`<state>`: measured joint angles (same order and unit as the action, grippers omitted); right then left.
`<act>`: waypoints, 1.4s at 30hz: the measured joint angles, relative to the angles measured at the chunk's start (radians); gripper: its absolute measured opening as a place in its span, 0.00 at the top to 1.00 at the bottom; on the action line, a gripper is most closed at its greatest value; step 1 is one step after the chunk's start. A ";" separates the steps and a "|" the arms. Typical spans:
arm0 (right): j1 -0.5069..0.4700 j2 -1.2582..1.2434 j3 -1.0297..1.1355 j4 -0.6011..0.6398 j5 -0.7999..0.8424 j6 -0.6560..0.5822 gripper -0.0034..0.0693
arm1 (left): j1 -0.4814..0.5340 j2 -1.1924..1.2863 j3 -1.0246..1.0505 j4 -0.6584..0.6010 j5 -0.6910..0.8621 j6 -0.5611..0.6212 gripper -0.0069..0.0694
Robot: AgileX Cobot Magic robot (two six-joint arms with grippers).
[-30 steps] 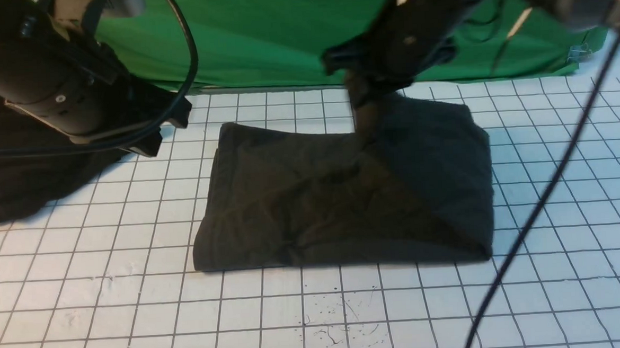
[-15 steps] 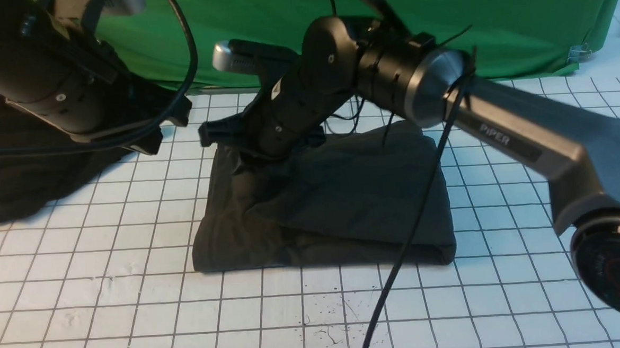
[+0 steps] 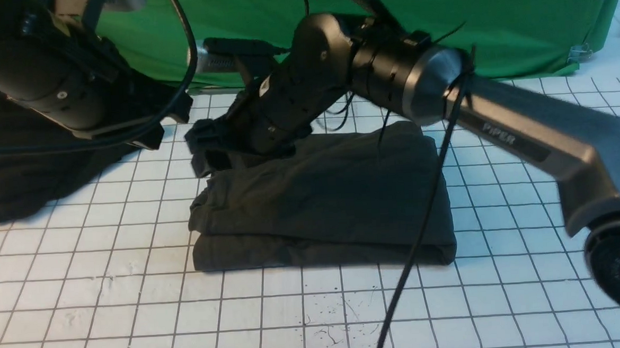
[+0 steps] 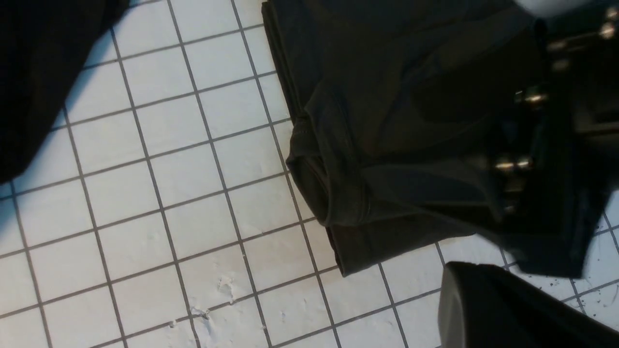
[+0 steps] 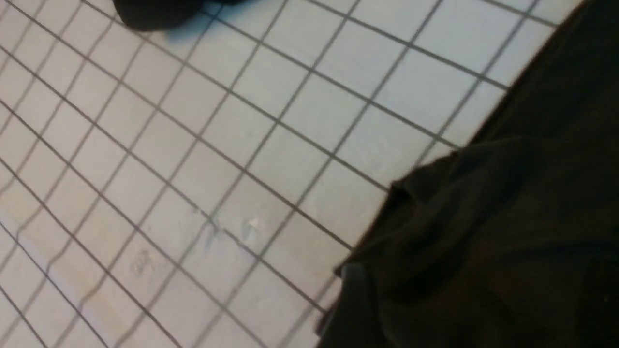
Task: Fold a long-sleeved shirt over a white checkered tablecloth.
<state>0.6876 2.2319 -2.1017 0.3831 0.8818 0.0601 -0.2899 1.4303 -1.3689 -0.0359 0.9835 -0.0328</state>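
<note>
The long-sleeved shirt (image 3: 322, 205) lies as a dark folded rectangle, two layers thick, in the middle of the white checkered tablecloth (image 3: 135, 289). Its white print is hidden. My right arm reaches across it, and my right gripper (image 3: 202, 150) hangs low at the shirt's far left corner. Its fingers stand wide apart over the flat cloth (image 5: 508, 241), open. My left gripper (image 4: 476, 270) is held up at the left, clear of the shirt's left edge (image 4: 309, 183). Its fingers look closed together and hold nothing.
Another black garment (image 3: 18, 178) without print is heaped at the far left under my left arm. A green backdrop (image 3: 260, 33) closes off the back. The right arm's black cable (image 3: 414, 243) hangs across the shirt's right side down to the front edge.
My right arm swept from the right to the left, carrying the shirt's right half over the left half. The cloth now lies flat and the gripper has dropped lower. The left arm stayed put.
</note>
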 joint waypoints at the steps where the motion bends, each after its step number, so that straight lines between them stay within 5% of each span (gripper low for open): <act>1: -0.023 -0.025 0.000 -0.033 0.042 -0.007 0.28 | 0.000 0.002 0.000 -0.007 -0.001 0.001 0.91; 4: -0.102 -0.100 -0.006 -0.185 0.190 -0.031 0.58 | 0.000 0.031 0.000 -0.051 -0.026 0.015 0.91; 5: -0.107 -0.104 -0.006 -0.195 0.190 -0.032 0.60 | 0.000 0.033 0.000 -0.059 -0.032 0.018 0.91; 6: -0.145 -0.131 -0.007 -0.258 0.263 -0.034 0.79 | 0.000 0.065 0.000 -0.104 -0.059 0.052 0.91; 9: -0.202 -0.173 0.039 -0.311 0.312 -0.060 0.91 | 0.000 0.145 -0.003 -0.196 -0.093 0.118 0.91; 17: -0.219 -0.193 0.249 -0.302 0.275 -0.079 0.94 | 0.000 0.393 -0.098 -0.282 -0.143 0.163 0.91; 25: -0.221 -0.169 0.413 -0.311 0.230 -0.079 0.94 | 0.000 0.562 -0.074 -0.202 -0.105 0.089 0.91; 37: -0.264 -0.166 0.583 -0.300 0.094 -0.086 0.94 | 0.000 0.543 0.007 -0.183 -0.177 0.033 0.91; 42: -0.318 -0.359 0.594 -0.323 0.109 -0.098 0.94 | 0.000 0.378 0.020 -0.173 -0.134 0.033 0.91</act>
<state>0.3695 1.8732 -1.5074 0.0597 0.9910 -0.0382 -0.2899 1.8088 -1.3487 -0.2087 0.8495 0.0000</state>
